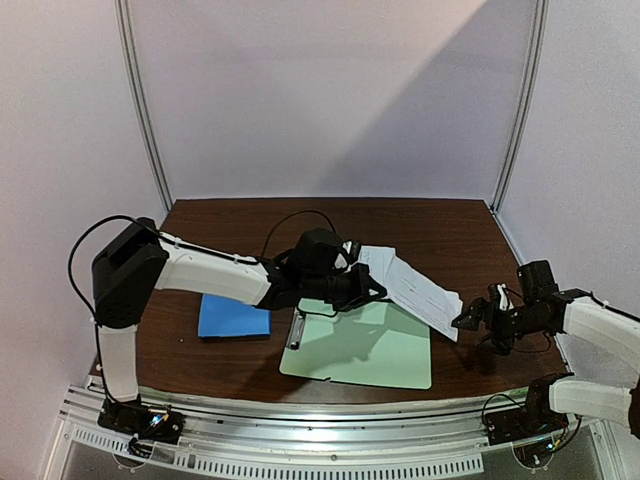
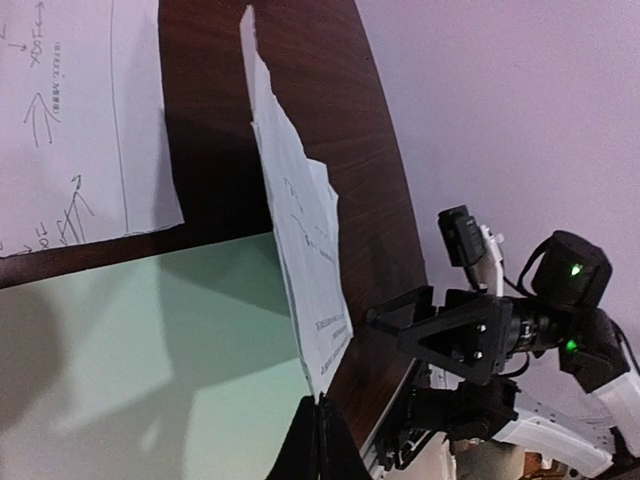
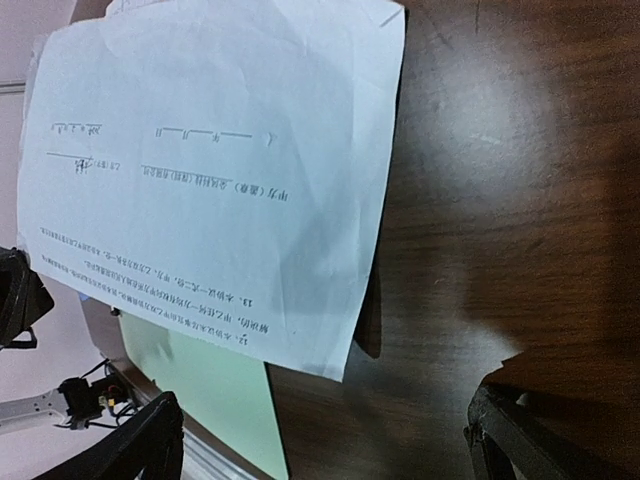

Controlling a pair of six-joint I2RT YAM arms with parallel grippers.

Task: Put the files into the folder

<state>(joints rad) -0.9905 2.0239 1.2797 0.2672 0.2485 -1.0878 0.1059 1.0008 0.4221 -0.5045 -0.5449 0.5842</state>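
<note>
Left gripper (image 1: 378,292) is closed – its fingers (image 2: 322,432) meet on the near edge of the files (image 1: 415,290), at the table's middle. The left arm reaches across from the left side, over the pale green clipboard (image 1: 370,348).

- Files: white sheets with lines of printed text (image 3: 220,170), lifted off the surface and tilted. In the left wrist view they stand nearly edge-on (image 2: 300,250). The lower right corner hangs over the dark wooden table (image 1: 450,225), just beside the right gripper. How many sheets are pinched cannot be told.
- Right gripper (image 1: 468,322): jaws wide apart, nothing between them. The right wrist view shows one finger (image 3: 150,445) at each lower corner, with the files ahead of them, not touched.
- Folder (image 1: 232,316): bright blue, flat on the table to the left of the clipboard, partly hidden under the left arm – well apart from the files.
- Clipboard: flat on the table, metal clip (image 1: 296,330) at its left edge.
- Handwritten sheet (image 2: 80,120): flat on the table, beside the clipboard's edge.
</note>
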